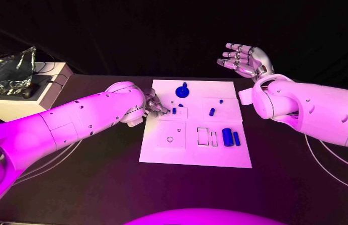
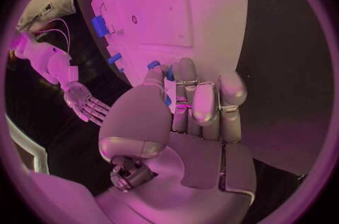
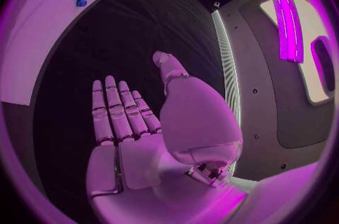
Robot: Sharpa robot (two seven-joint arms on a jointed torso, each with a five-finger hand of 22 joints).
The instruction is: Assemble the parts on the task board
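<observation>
Fingers of the left hand reached over the left edge of the task board, curled together around a small blue part near the board's upper left; whether that part was actually pinched could not be told. The board lay flat in the middle of the black tabletop. On it, a round blue gear-like part sat near the far edge, a short blue peg stood right of centre, and two blue cylinders lay side by side beside outlined slots. The right hand was raised off the board's far right corner, palm open, fingers spread, holding nothing.
</observation>
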